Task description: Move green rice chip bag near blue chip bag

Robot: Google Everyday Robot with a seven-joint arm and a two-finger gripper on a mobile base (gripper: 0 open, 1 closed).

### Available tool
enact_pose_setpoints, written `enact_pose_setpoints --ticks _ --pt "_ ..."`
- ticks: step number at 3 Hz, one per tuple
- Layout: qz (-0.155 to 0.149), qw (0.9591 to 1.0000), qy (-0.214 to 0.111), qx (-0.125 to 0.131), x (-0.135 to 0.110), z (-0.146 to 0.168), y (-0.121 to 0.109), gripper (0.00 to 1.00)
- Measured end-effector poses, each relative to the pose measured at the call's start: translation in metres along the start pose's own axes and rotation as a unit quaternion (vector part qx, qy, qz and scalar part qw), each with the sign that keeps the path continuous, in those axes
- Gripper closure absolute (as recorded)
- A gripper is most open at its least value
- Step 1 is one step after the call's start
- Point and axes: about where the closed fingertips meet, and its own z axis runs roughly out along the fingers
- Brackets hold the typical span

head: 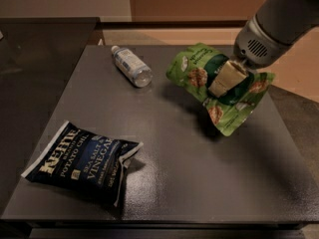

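Observation:
The green rice chip bag [199,71] hangs tilted in the air above the right half of the dark table [179,183], casting a shadow below it. My gripper [223,79] comes in from the upper right and is shut on the bag's middle, its tan fingers [227,76] pressed on the dark green label. The blue chip bag [79,162] lies flat near the table's front left corner, well left of and below the green bag.
A clear plastic water bottle [131,65] lies on its side at the back of the table, left of the green bag. The table's edges run along the front and the right. A lower dark surface [35,59] lies to the left.

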Motion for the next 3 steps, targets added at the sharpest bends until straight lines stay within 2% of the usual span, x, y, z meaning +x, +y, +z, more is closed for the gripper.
enact_pose_setpoints --ticks 1,2,3 --pt "-0.049 0.9969 -0.029 -0.053 -0.03 0.002 0.035 1.0" --pt "-0.092 0.9888 -0.045 -0.109 -0.054 0.015 0.068 1.0" --pt "-0.126 0.9795 -0.048 -0.15 -0.069 0.024 0.096 0.82"
